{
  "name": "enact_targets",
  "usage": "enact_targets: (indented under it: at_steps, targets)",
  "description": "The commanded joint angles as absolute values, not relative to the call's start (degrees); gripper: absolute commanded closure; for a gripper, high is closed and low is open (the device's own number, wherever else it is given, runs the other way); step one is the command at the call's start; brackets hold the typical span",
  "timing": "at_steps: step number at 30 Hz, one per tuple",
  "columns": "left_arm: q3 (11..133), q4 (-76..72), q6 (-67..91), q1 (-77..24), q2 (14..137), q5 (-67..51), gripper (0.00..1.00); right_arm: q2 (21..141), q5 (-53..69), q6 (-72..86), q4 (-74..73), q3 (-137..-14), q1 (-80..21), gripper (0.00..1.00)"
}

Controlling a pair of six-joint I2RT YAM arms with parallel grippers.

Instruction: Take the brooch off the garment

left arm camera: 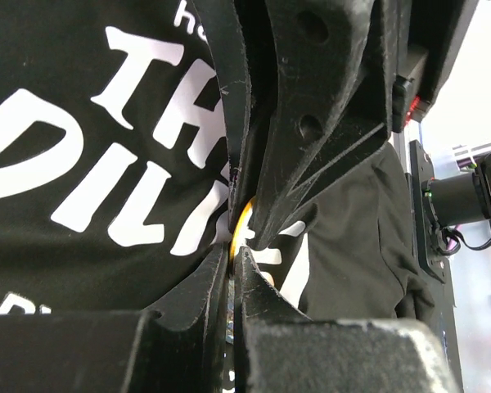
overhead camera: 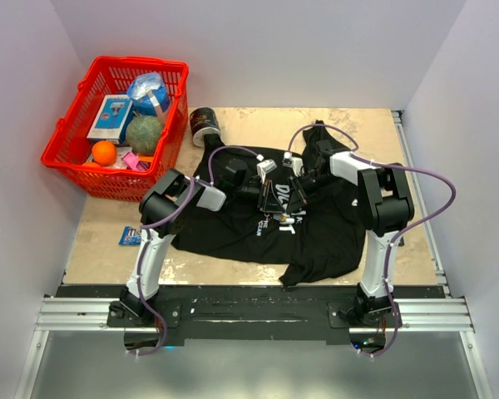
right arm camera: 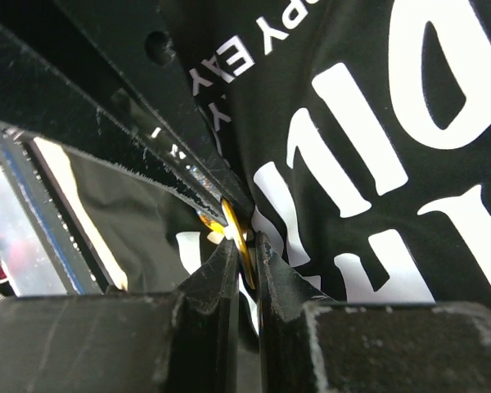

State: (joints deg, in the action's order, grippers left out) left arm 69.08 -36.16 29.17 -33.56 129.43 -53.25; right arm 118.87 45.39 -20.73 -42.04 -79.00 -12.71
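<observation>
The garment (overhead camera: 233, 229) is a black T-shirt with white lettering, spread across the middle of the table. Both grippers meet over its chest print. The brooch (left arm camera: 240, 221) shows as a thin gold disc seen edge-on against the lettering. My left gripper (left arm camera: 233, 252) is shut on the brooch's lower edge, with a silvery sliver between its fingers. The right arm's fingers (left arm camera: 311, 123) reach down onto the same spot from above. In the right wrist view the brooch (right arm camera: 236, 223) sits between the tips of my right gripper (right arm camera: 245, 241), which is shut on it. In the top view both grippers hide most of the brooch.
A red basket (overhead camera: 75, 162) at the back left holds a ball, an orange and boxes. A dark can (overhead camera: 205, 126) stands just beyond the shirt's collar side. A small blue packet (overhead camera: 130, 237) lies by the left arm. White walls close in the table (overhead camera: 258, 125).
</observation>
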Motion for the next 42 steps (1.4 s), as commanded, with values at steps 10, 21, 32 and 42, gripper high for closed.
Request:
enact_targets:
  at_steps: [10, 21, 32, 42]
  targets:
    - [72.0, -35.2, 22.7, -36.0, 126.3, -56.0, 1.0, 115.1, 52.9, -37.4, -47.4, -84.9, -13.5, 0.68]
    - [70.6, -35.9, 22.8, -35.5, 125.1, -55.6, 1.0, 116.4, 56.7, -53.6, -66.1, -88.9, -11.4, 0.48]
    - [69.2, -30.4, 17.5, -35.2, 119.7, -49.5, 1.0, 104.8, 46.5, -47.1, -50.9, -74.3, -10.5, 0.48]
    - [69.7, -26.0, 13.7, -35.7, 117.8, -47.6, 1.0, 100.6, 41.7, -41.5, -35.2, -67.1, -10.8, 0.47]
